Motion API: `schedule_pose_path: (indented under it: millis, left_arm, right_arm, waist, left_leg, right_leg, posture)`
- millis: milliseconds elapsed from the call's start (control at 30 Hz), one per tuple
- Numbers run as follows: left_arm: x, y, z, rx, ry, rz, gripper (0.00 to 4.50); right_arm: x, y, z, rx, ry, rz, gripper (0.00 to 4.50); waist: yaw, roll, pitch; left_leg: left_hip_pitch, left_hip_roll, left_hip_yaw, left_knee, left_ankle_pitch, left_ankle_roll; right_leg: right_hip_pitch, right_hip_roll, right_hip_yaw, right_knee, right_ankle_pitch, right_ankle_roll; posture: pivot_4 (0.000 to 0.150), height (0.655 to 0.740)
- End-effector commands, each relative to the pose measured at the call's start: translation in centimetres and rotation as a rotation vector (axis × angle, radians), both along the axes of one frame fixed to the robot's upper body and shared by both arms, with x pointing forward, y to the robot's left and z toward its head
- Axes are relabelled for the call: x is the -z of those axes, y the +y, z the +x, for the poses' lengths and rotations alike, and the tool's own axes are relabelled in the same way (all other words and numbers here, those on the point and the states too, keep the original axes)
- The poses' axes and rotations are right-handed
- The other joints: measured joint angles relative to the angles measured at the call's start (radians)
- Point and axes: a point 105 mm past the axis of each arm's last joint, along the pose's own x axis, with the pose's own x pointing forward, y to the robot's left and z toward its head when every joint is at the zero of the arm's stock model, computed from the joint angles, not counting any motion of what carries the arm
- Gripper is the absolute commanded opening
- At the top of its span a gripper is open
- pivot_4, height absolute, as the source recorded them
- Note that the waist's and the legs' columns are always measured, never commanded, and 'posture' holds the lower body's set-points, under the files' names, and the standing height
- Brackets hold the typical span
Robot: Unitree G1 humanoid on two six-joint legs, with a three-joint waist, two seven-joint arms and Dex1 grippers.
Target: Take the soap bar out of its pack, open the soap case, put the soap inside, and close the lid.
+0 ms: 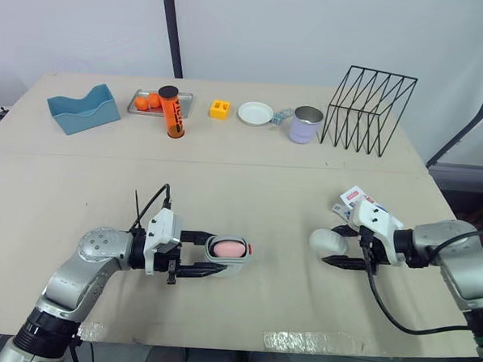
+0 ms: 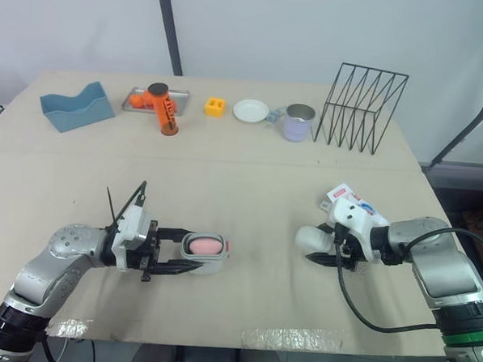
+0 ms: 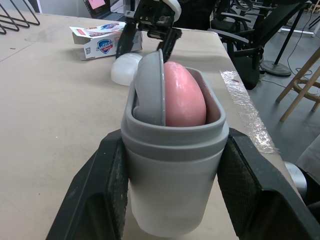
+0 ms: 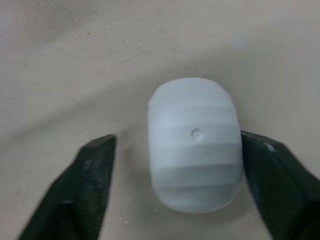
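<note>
The tan table [image 1: 266, 174] stretches ahead of me, with the black wire rack [image 1: 367, 110] at its far right and a blue holder [image 1: 83, 109] at its far left. My left gripper [image 1: 216, 256] is clenched on the grey soap case [image 3: 172, 170], one pad on each side, holding it near the table's front edge with its mouth pointing up. My right gripper [image 4: 177, 142] is spread apart around the white lid [image 4: 195, 145], which lies on the table, one finger [image 4: 280, 175] close against its edge and the other standing off. The opened soap pack [image 1: 355, 199] lies just behind that gripper. The pink soap bar [image 3: 185, 95] sits inside the case, beside a grey inner plate [image 3: 150, 90].
</note>
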Motion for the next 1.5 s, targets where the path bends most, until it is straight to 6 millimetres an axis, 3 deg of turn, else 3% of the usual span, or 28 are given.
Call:
schedule_pose_path:
  millis: [33,267,600,833,1133,1500]
  left_arm:
    - [-1.0,-0.1,0.0,0.013,-0.049,-0.007,1.97]
    - [-1.0,0.0,0.2,0.013,-0.048,0.001,1.97]
    - [-1.0,0.0,1.2,0.008,-0.057,0.003,1.97]
    - [-1.0,-1.1,1.7,0.02,-0.058,-0.028,1.97]
    - [-0.1,-2.2,2.4,-0.044,-0.095,-0.08,1.97]
    - [0.6,-2.3,2.5,-0.069,-0.079,-0.109,1.97]
  right_arm:
    - [-0.7,0.3,0.2,-0.009,-0.035,0.0,1.92]
    - [-1.6,1.0,0.4,-0.071,-0.076,-0.006,1.85]
    - [-9.4,7.5,0.4,-0.387,-0.203,0.062,1.85]
    - [-12.0,11.8,-0.8,-0.516,-0.178,0.083,1.85]
    - [-11.9,15.5,-2.2,-0.544,-0.131,0.083,1.85]
    - [-10.9,16.2,-3.2,-0.563,-0.097,0.05,1.85]
  waist:
    - [0.0,0.0,0.0]
    - [0.0,0.0,0.0]
    - [-0.001,0.001,0.0]
    - [-0.001,0.001,0.0]
    - [0.001,0.001,0.0]
    - [0.0,0.001,0.0]
  left_leg:
    - [0.0,0.0,0.0,0.0,0.0,0.0]
    - [0.0,0.0,0.0,0.0,0.0,0.0]
    - [0.0,0.001,0.0,0.0,0.0,0.0]
    - [0.0,0.0,0.0,0.0,0.0,0.0]
    - [-0.001,0.0,-0.001,0.0,0.0,0.0]
    - [-0.001,0.0,-0.001,0.0,0.0,0.0]
  right_leg:
    - [0.0,0.0,0.0,0.0,0.0,0.0]
    - [0.0,0.0,0.0,0.0,0.0,0.0]
    - [0.0,0.001,0.0,0.0,0.0,0.0]
    - [0.0,0.0,0.0,0.0,0.0,0.0]
    - [-0.001,0.0,-0.001,0.0,0.0,-0.001]
    - [-0.001,0.0,-0.001,0.0,0.001,-0.001]
  posture:
    - [0.15,0.74]
    - [0.15,0.74]
    - [0.15,0.74]
    - [0.15,0.74]
    - [0.15,0.74]
    - [0.15,0.74]
